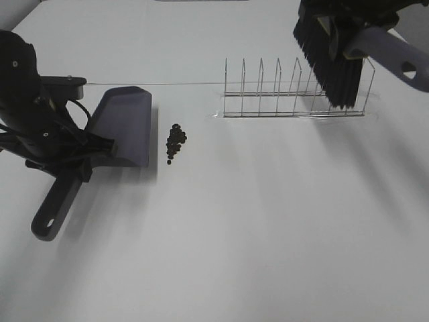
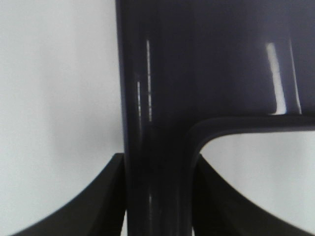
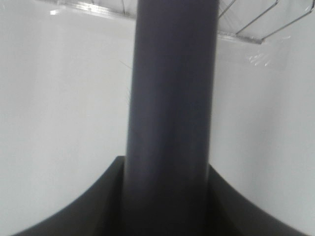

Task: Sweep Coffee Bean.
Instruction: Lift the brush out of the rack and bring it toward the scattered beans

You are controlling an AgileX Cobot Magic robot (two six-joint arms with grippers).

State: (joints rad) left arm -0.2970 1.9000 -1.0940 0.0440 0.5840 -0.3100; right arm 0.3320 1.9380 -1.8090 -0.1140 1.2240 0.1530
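Observation:
A small cluster of dark coffee beans [image 1: 175, 142] lies on the white table just right of the dark grey dustpan [image 1: 124, 125]. My left gripper [image 1: 84, 155] is shut on the dustpan's handle [image 2: 157, 187], and the pan is a little above the table. My right gripper [image 1: 348, 27] is shut on the grey handle [image 3: 170, 123] of a brush. The brush's black bristles [image 1: 332, 64] hang above the wire rack at the back right, far from the beans.
A wire dish rack [image 1: 295, 90] stands at the back right of the white table [image 1: 268, 221], under the brush. The dustpan's handle end [image 1: 50, 215] points toward the front left.

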